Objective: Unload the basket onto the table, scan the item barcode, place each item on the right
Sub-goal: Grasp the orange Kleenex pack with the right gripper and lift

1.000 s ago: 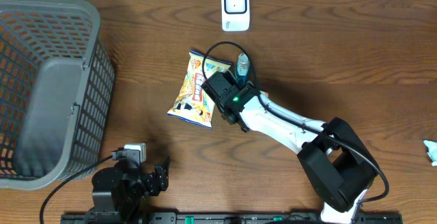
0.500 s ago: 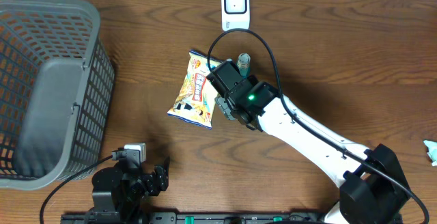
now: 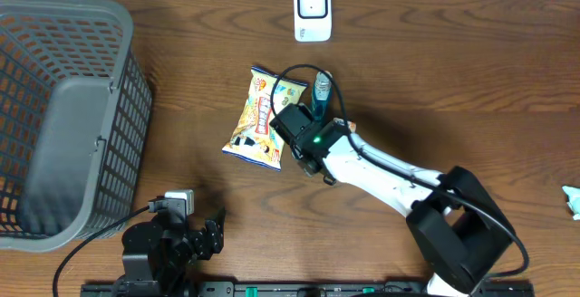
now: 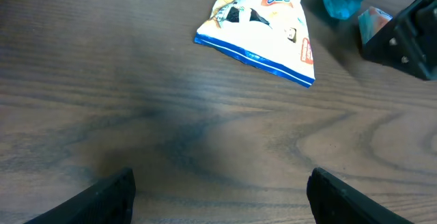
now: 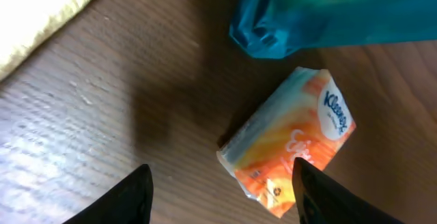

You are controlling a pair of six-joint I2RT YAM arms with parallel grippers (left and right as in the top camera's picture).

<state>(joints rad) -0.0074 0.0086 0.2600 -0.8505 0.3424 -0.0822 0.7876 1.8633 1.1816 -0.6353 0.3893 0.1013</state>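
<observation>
Right end effector (image 5: 220, 191) is pictured unclenched, fingers (image 5: 126, 200) spread above an orange Kleenex pack (image 5: 293, 149) lying on the wooden surface (image 5: 102, 115), just beside a teal pouch (image 5: 328, 12). Left end effector (image 4: 218, 197) is held released. Only bare grey mesh is seen inside the basket (image 3: 118, 25) at far left.

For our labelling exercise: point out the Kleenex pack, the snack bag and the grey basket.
Kleenex pack (image 5: 287, 145): right wrist view, orange front face.
snack bag (image 3: 258, 120): overhead view, middle of printed front.
grey basket (image 3: 127, 125): overhead view, right mesh wall.
</observation>
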